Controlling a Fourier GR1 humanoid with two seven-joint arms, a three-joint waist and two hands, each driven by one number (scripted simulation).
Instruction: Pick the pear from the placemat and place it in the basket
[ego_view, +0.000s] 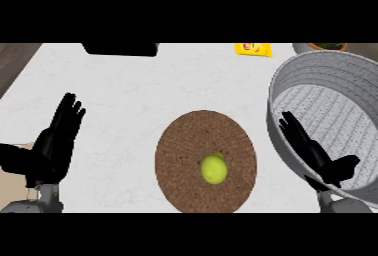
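A yellow-green pear (213, 169) lies on the round brown placemat (193, 135), a little right of and below its middle. The large grey basket (291, 70) stands at the right, its rim cut off by the view's edge. My right hand (325, 162) is open with straight fingers, over the inside of the basket, to the right of the placemat and apart from the pear. At the far left my left hand (52, 147) rests open with its fingers up, well clear of the placemat.
A black object (120, 48) sits at the counter's far edge, left of centre. A yellow packet (252, 49) lies at the back right, with a dark bowl-like thing (325, 46) beyond the basket. The white counter (140, 95) ends at the left in a darker strip.
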